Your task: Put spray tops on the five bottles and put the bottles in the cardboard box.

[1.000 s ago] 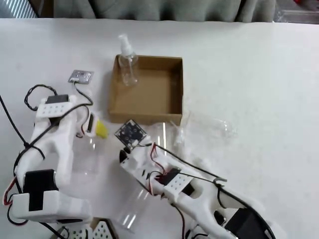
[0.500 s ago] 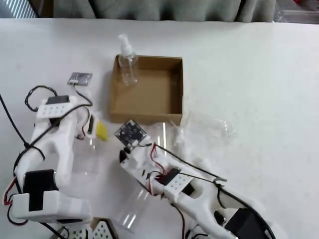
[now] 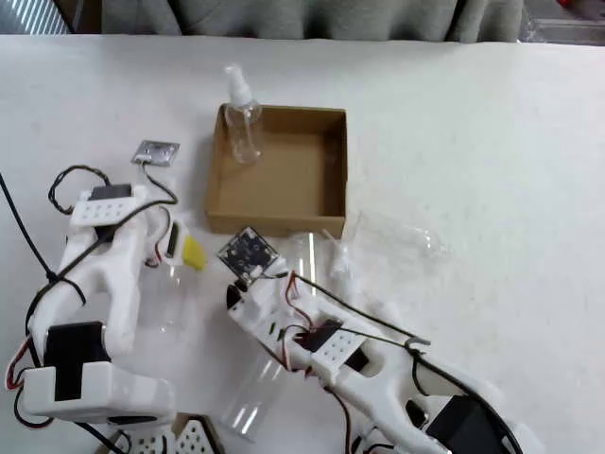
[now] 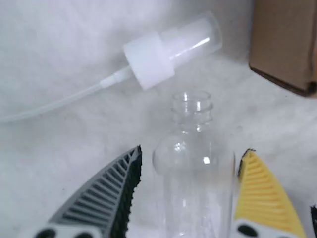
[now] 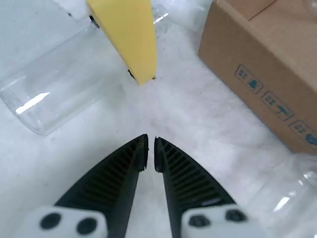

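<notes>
Left pincer [image 4: 192, 151] is spread astride an uncapped bottle [image 4: 195, 168], not pinching; right pincer [image 5: 150, 141] is pressed together. Closing off-centre could squirt the slick bottle away or knock the loose spray top [image 4: 158, 49] beside its neck. One capped bottle [image 3: 243, 123] stands in the cardboard box [image 3: 284, 180]. White bench [image 3: 492, 142], grey cloth [image 3: 284, 17] behind.
</notes>
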`<state>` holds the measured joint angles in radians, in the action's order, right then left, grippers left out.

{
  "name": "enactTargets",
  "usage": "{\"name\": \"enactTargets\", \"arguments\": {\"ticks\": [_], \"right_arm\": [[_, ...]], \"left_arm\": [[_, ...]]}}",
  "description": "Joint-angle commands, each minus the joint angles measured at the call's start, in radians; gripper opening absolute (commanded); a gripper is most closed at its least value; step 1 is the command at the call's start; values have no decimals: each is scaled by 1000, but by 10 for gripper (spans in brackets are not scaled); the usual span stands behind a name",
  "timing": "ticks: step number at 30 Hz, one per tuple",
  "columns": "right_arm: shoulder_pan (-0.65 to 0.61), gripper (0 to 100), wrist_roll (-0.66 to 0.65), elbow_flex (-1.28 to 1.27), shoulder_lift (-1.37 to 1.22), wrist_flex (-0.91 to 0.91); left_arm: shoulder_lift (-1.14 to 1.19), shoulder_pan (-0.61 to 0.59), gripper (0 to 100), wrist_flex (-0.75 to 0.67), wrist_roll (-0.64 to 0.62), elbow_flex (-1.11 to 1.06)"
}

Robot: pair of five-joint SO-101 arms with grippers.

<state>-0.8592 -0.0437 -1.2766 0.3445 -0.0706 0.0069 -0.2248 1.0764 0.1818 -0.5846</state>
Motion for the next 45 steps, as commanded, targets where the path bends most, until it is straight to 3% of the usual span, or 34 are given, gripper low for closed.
{"name": "enactTargets", "arguments": {"ticks": [1,6,24,35,45], "right_arm": [[10,15,2,5,31,7],[22,15,2,5,31,7],[36,15,2,5,31,7],[36,15,2,6,31,7],[36,15,2,6,31,5]], "left_arm": [[10,15,308,-14,14,11],[94,15,308,12,75,74],[108,7,306,-2,75,103],[-31,8,306,-80,75,-6],[41,10,305,-52,74,34]]}}
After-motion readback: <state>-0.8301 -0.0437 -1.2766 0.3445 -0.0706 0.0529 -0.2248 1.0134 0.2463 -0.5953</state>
